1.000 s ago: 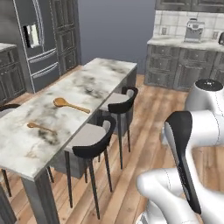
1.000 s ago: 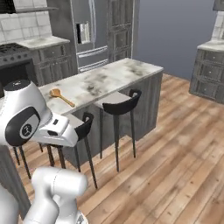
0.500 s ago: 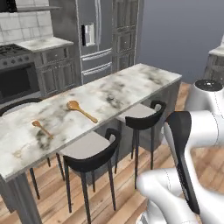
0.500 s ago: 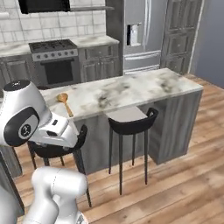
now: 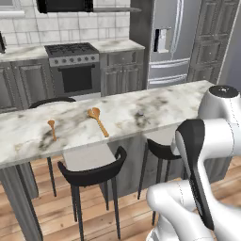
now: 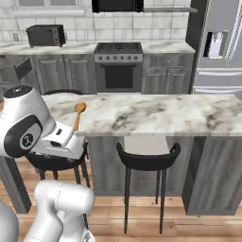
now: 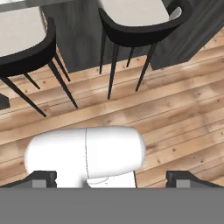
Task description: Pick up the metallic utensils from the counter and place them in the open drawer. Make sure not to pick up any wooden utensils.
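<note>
Left base view shows the counter [image 5: 155, 106] carrying two wooden spoons [image 5: 98, 120] toward its left end and a small grey metal piece [image 5: 140, 113] mid-slab; nothing is picked yet, I judge. My gripper [image 7: 112, 177] hangs spread wide, empty, over floor

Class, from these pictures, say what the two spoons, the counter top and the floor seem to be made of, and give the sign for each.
Spoons, the small one and the large one: likely wood, matte orange-brown. Counter: looks like polished marble, white with grey veining. Floor: wood planks or a lookalike, with visible grain and seams.
</note>
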Robot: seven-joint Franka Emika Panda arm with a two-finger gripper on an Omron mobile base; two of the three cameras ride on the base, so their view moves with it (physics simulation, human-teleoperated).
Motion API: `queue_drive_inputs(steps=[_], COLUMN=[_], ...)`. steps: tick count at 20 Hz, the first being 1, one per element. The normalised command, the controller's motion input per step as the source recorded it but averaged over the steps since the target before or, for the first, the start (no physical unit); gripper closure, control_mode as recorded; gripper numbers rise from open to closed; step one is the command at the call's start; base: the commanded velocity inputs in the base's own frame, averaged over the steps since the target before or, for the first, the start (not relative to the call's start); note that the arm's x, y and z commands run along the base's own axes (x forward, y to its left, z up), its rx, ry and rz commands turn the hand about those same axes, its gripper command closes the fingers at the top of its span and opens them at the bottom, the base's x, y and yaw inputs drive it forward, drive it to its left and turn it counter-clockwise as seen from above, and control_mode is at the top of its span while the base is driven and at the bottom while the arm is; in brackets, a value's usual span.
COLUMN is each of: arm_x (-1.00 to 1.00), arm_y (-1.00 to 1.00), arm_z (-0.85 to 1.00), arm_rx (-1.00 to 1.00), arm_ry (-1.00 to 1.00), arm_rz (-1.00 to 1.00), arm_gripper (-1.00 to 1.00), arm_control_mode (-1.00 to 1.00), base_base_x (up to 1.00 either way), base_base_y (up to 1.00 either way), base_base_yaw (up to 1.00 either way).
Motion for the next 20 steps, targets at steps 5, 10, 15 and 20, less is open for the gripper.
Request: queue_drive_inputs(steps=[5,10,15,20], arm_x=[0.0,0.0,0.0,0.0], arm_y=[0.0,0.0,0.0,0.0], arm_z=[0.0,0.0,0.0,0.0], arm_rx=[0.0,0.0,0.0,0.0], arm_ry=[0.0,0.0,0.0,0.0], arm_rz=[0.0,0.0,0.0,0.0], arm_gripper=[-1.0,-1.0,-1.0,-1.0], arm_control_mode=[1.0,1.0,1.0,1.0], base_base_x=[0.33,0.28,0.31,0.99], base_base_y=[-0.91,-0.69,-0.07,0.01], base_base_yaw=[0.66,0.36,0.04,-0.11])
